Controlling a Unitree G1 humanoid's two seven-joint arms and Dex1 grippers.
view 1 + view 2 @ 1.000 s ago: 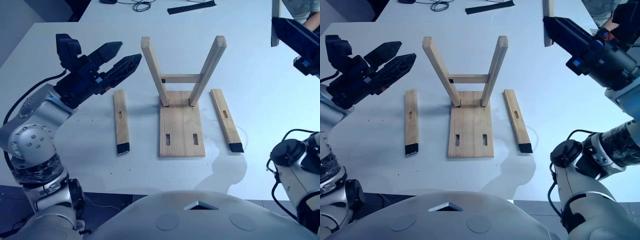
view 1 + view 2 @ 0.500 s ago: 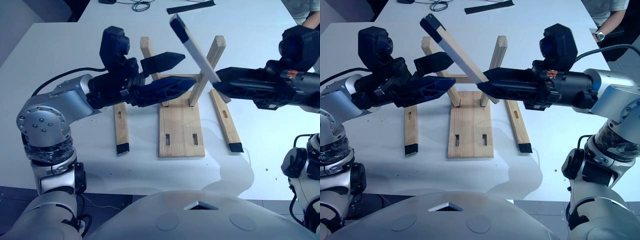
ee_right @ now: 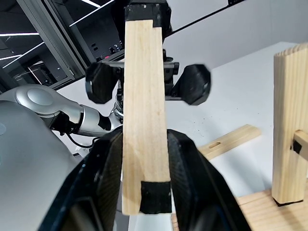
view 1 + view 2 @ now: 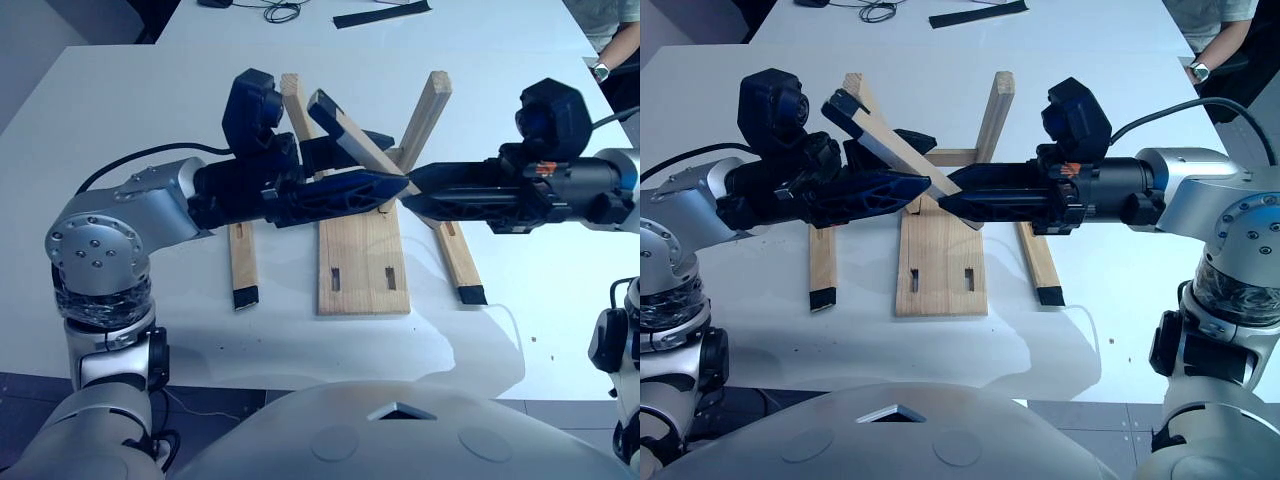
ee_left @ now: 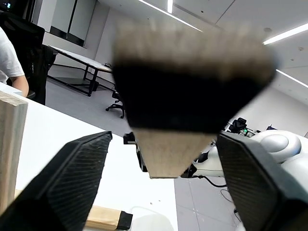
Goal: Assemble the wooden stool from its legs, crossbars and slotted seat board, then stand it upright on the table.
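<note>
Centre frame, above the seat board point(image 4: 362, 262), the right gripper point(image 4: 398, 193) is clamped on a black-tipped crossbar point(image 4: 362, 142) that slants toward the upper left. The left gripper point(image 4: 397, 163), fingers wide, straddles its dark end, seemingly without touching.

The white bench point(image 4: 120, 90) is lit brightly and evenly from above; ceiling light strips point(image 5: 168, 6) show in the left wrist view. The loose leg point(image 4: 240, 240) lying on the bench throws only a faint, soft shadow. The black-tipped wooden piece point(image 5: 192, 96) close to the left wrist lens is out of focus. The room behind in the right wrist view is dim, perhaps with lamps reflected in glass.
</note>
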